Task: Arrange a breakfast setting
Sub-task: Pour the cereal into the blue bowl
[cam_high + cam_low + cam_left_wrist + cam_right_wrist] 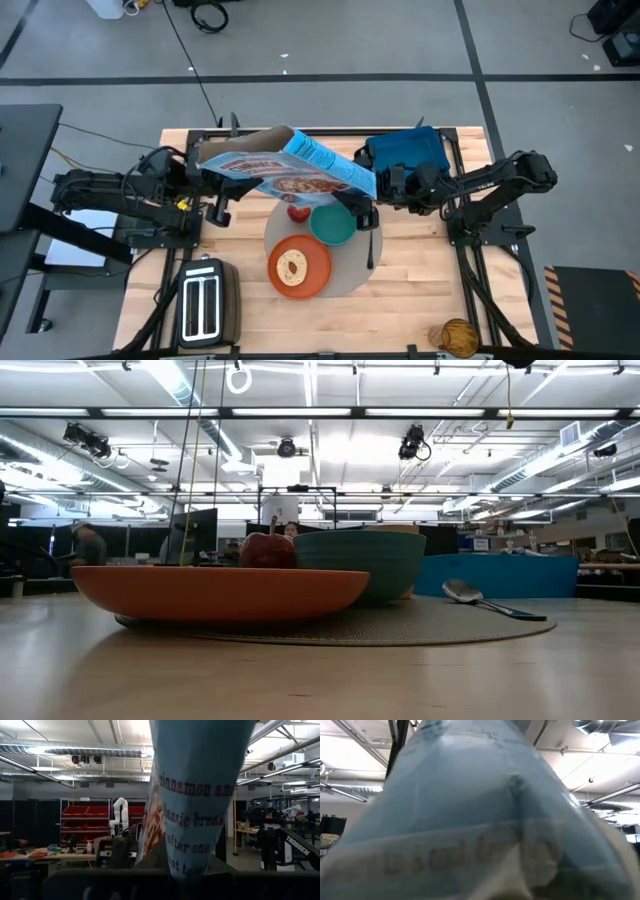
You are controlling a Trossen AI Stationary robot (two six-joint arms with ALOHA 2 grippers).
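Blue-printed cereal box (285, 170) hangs tilted above the teal bowl (332, 224), clamped between left gripper (212, 178) and right gripper (382, 185), seemingly to pour. A bagel half (292, 266) sits on the orange plate (299, 267) at the mat's (352, 276) near edge.

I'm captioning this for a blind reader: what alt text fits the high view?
Overhead, two dark arms hold a blue cereal box between them above a wooden table, the left claw at its open end and the right claw at the other. Below lie a round mat with a teal bowl, orange plate with a bagel half, apple and spoon; a toaster stands nearby.
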